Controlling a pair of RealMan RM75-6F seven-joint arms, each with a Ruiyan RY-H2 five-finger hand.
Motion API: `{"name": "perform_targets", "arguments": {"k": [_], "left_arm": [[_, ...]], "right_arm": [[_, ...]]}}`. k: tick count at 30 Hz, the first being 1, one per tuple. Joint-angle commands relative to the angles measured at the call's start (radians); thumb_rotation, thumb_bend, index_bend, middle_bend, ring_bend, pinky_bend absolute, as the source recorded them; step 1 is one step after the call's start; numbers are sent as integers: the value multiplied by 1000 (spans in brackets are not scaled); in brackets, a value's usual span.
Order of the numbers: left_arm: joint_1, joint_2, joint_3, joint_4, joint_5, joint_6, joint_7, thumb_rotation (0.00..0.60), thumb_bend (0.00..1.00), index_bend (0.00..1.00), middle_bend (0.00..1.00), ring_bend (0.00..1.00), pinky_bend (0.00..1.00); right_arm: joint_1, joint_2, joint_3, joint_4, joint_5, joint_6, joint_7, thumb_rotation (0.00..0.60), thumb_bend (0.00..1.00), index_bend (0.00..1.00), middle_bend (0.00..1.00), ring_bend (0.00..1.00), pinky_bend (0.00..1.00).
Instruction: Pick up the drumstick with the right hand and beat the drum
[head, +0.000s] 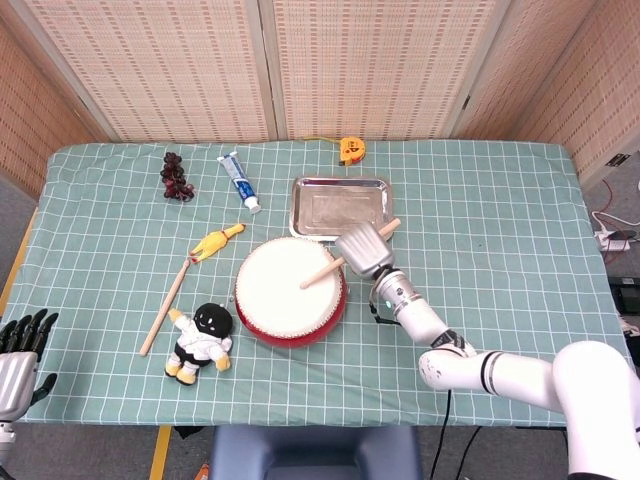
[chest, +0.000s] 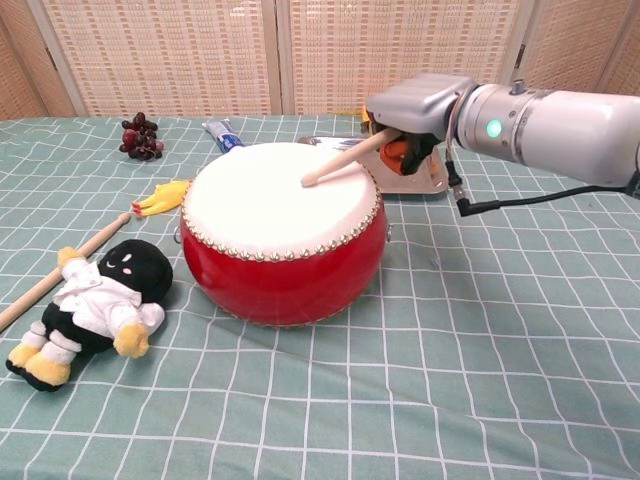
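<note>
- Worktop: covered by a green cloth with a white grid pattern; the cloth shows soft wrinkles in the chest view.
- Drum: round, with a glossy red shell, a smooth white skin and a ring of small studs at the rim. It stands near the middle of the worktop, toward the front edge.
- Drumstick: plain light wooden rod with a rounded tip. It slopes down from the hand, and the tip rests on the white skin at the right part of the drum.
- Right hand: grey casing, fingers curled closed around the upper part of the drumstick; the butt end juts out past the hand toward the tray.
- Left hand: black fingers spread apart, holding nothing, off the front-left corner of the worktop.
- Metal tray: rectangular, brushed silver, raised rim; just behind the drum.
- Second wooden stick: lies flat left of the drum, touching the plush doll, which is black with white clothes and yellow feet.
- Rubber chicken: yellow, left of the drum.
- Toothpaste tube: white and blue; the print is too small to read.
- Grape bunch: dark, near the back-left corner.
- Tape measure: yellow, at the back edge.
</note>
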Motion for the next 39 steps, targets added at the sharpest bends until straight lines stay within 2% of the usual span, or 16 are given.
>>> {"name": "perform_targets", "arguments": {"k": [1, 3, 6, 10, 16, 19, 22, 26, 29, 36, 37, 39], "left_arm": [[0, 1, -1, -1, 1, 2, 1, 600, 230, 28, 0, 17, 19], [-1, 3, -2, -4, 4, 6, 2, 600, 230, 27, 0, 17, 19], [-2, 4, -2, -7, 7, 6, 5, 600, 230, 27, 0, 17, 19], [-4, 4, -1, -9, 7, 4, 8, 600, 231, 27, 0, 17, 19], [-3, 3, 0, -6, 2, -1, 8, 600, 231, 27, 0, 16, 18], [-1, 2, 1, -6, 0, 0, 9, 600, 231, 27, 0, 17, 19], [2, 3, 1, -6, -1, 3, 10, 600, 231, 27, 0, 17, 19], [3, 6, -2, -9, -3, 8, 11, 600, 231, 28, 0, 16, 19], [3, 8, 0, -13, 4, 12, 13, 600, 230, 27, 0, 17, 19], [2, 8, 1, -16, 6, 10, 16, 600, 231, 27, 0, 17, 19], [1, 7, 1, -16, 6, 9, 16, 600, 232, 27, 0, 17, 19], [2, 7, 1, -14, 3, 7, 16, 600, 232, 27, 0, 17, 19]], "right_arm": [[-48, 9, 77, -40, -157, 58, 347, 600, 1000, 1000, 1000, 1000, 1000], [-63, 20, 89, -38, -217, 67, 448, 600, 1000, 1000, 1000, 1000, 1000], [-65, 27, 80, -13, -249, 52, 475, 600, 1000, 1000, 1000, 1000, 1000], [-51, 13, 48, 29, -232, 16, 390, 600, 1000, 1000, 1000, 1000, 1000], [-17, -25, -14, 94, -132, -45, 156, 600, 1000, 1000, 1000, 1000, 1000], [-11, -41, -12, 94, -71, -36, 85, 600, 1000, 1000, 1000, 1000, 1000], [-23, -40, 25, 64, -80, -2, 144, 600, 1000, 1000, 1000, 1000, 1000], [-75, -30, 94, 24, -215, 73, 436, 600, 1000, 1000, 1000, 1000, 1000], [-88, -13, 89, 37, -296, 79, 544, 600, 1000, 1000, 1000, 1000, 1000], [-79, 2, 60, 58, -313, 28, 528, 600, 1000, 1000, 1000, 1000, 1000], [-73, 3, 48, 66, -306, 7, 493, 600, 1000, 1000, 1000, 1000, 1000], [-46, -6, -7, 113, -285, -50, 326, 600, 1000, 1000, 1000, 1000, 1000]]}}
